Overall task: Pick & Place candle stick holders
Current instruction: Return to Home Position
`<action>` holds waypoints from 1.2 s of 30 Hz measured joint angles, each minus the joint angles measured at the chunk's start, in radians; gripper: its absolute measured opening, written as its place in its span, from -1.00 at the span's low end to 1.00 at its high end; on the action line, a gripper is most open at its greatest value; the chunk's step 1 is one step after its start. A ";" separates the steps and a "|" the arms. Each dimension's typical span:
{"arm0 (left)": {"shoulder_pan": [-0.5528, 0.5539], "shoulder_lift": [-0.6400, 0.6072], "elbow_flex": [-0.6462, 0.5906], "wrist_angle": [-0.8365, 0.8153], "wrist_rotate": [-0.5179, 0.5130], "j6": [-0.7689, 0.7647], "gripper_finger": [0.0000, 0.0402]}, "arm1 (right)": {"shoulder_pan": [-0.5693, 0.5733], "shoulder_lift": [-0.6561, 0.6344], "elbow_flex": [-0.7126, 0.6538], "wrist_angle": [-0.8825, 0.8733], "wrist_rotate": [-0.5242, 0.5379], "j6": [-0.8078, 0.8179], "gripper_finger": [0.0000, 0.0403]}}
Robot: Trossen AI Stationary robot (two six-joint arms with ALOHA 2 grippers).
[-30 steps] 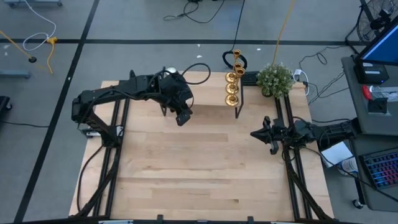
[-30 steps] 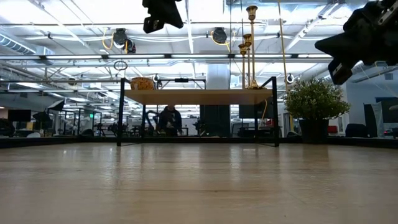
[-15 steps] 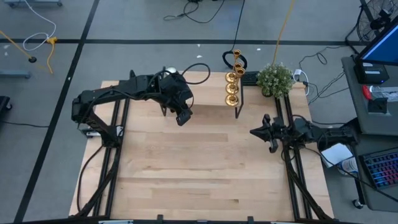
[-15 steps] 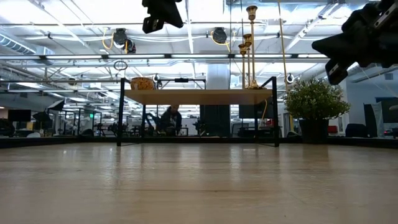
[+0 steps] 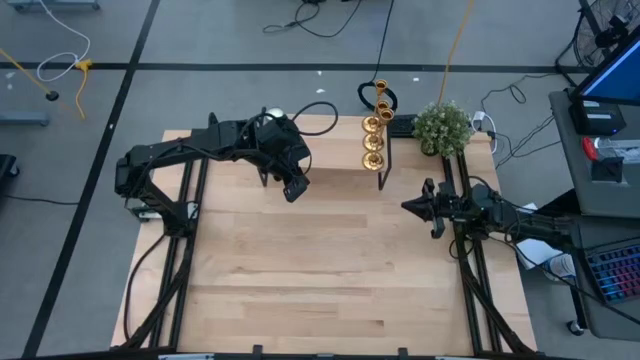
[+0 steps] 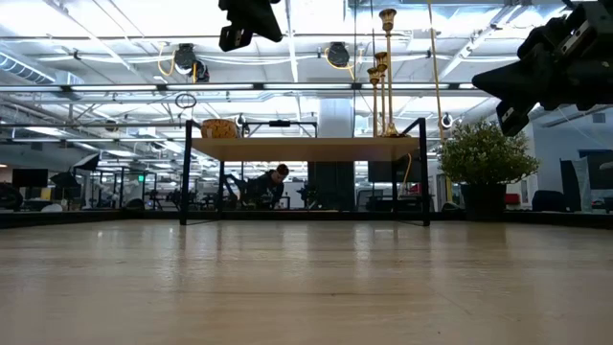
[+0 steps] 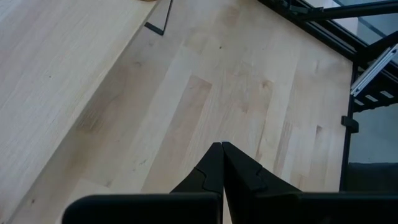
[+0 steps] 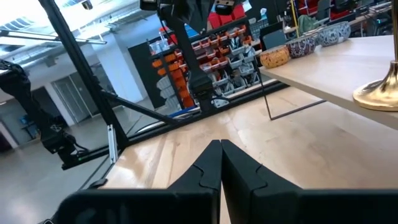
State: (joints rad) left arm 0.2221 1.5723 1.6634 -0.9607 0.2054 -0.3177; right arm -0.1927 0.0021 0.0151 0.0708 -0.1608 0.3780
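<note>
Your left hand [image 5: 293, 189] and right hand [image 5: 409, 209] hang above the tabletop [image 5: 320, 260], both pinched closed and empty; three candlesticks [image 5: 373, 140] stand on the shelf [image 5: 335, 152].

Your arms: both matte black. Left arm [image 5: 225, 140]: boxy links, bulky wrist housing, thin black cable looping off it. Right arm [image 5: 490, 210]: same build, slimmer in outline. Wrist views: your jaws are dark angular wedges, stepped along the outer edges, on a flat black crossbar.
</note>
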 joint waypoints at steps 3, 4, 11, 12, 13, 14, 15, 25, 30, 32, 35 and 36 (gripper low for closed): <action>0.000 0.000 0.000 0.000 0.000 0.000 -0.99 | -0.001 0.000 0.000 -0.011 0.001 0.003 -1.00; 0.000 0.000 0.000 0.000 0.000 0.000 -0.99 | 0.000 0.001 0.000 -0.015 0.003 0.003 -1.00; 0.000 0.000 0.000 0.001 -0.005 -0.002 -0.99 | 0.000 0.001 0.000 -0.022 0.003 -0.001 -1.00; 0.000 0.000 0.000 0.001 -0.004 -0.002 -0.99 | 0.000 0.001 0.000 -0.023 0.003 -0.002 -1.00; 0.000 0.000 0.000 0.001 -0.005 -0.002 -0.99 | 0.000 0.001 0.000 -0.024 0.003 -0.004 -1.00; 0.000 0.000 0.000 0.001 -0.005 -0.002 -0.99 | 0.000 0.001 0.000 -0.027 0.003 -0.005 -1.00; 0.000 0.000 0.000 0.001 -0.004 -0.002 -0.99 | 0.000 0.002 0.000 -0.027 0.003 -0.005 -1.00; 0.000 0.000 0.000 0.001 -0.007 -0.006 -0.99 | 0.010 0.039 0.000 -0.029 0.002 -0.001 -1.00; 0.000 0.000 0.000 0.001 -0.014 -0.005 -0.99 | 0.018 0.044 -0.001 -0.030 0.003 0.002 -1.00; 0.000 0.000 0.000 0.001 -0.015 -0.005 -0.99 | 0.018 0.044 -0.001 -0.030 0.003 0.002 -1.00; 0.000 0.000 0.000 0.001 -0.015 -0.005 -0.99 | 0.018 0.044 -0.001 -0.030 0.003 0.002 -1.00; 0.000 0.000 0.000 0.001 -0.015 -0.005 -0.99 | 0.018 0.044 -0.001 -0.030 0.003 0.002 -1.00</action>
State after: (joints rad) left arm 0.2220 1.5726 1.6638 -0.9596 0.1905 -0.3225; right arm -0.1749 0.0463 0.0139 0.0410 -0.1581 0.3801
